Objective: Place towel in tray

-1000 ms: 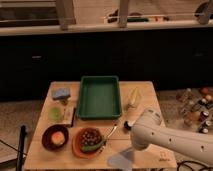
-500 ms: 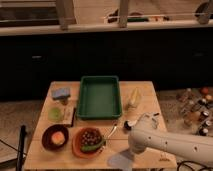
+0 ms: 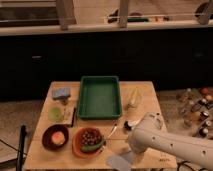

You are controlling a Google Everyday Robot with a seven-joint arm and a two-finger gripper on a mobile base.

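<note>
The green tray (image 3: 100,112) stands empty in the middle of the wooden table (image 3: 150,90). The towel (image 3: 118,162), a flat pale grey folded piece, lies at the table's front edge, below the tray and to its right. My white arm (image 3: 170,145) comes in from the lower right. My gripper (image 3: 128,154) is at the arm's end, right above the towel's right edge and mostly hidden by the wrist.
A blue sponge (image 3: 61,93) and a green item (image 3: 56,114) lie left of the tray. A dark bowl (image 3: 55,137) and an orange plate of grapes (image 3: 90,140) sit front left. A banana (image 3: 134,97) lies right of the tray. Bottles (image 3: 197,110) stand off to the right.
My arm's end has shifted slightly left. The towel has shifted and changed shape; the other things have not moved.
</note>
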